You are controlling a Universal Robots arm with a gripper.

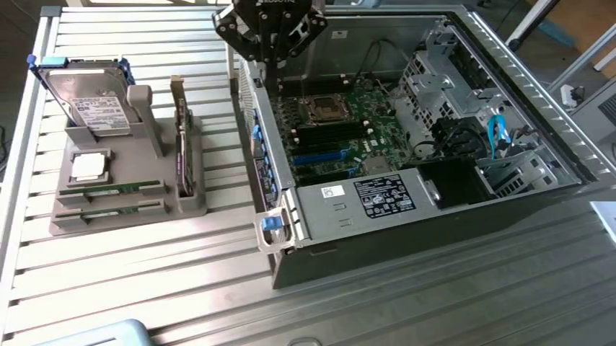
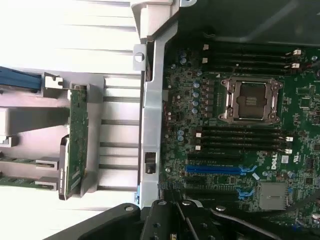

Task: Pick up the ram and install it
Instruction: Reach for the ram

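Jaws closed and empty, the gripper (image 1: 273, 66) hangs above the open computer case (image 1: 405, 245); the ram (image 1: 114, 189) and its twin (image 1: 108, 211) sit slotted in a grey holder (image 1: 140, 108), likely for easy grasping.

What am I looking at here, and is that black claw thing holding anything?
The black claw is the gripper of a robot arm, hanging over the edge of an open computer case. One picture comes from a camera off the arm; the other from one on its wrist, looking at the motherboard. On the slatted table, a grey holder keeps parts: a hard drive, an upright expansion card, a square chip and two green ram sticks. The gripper is shut and holds nothing I can see; both sticks lie in the holder.
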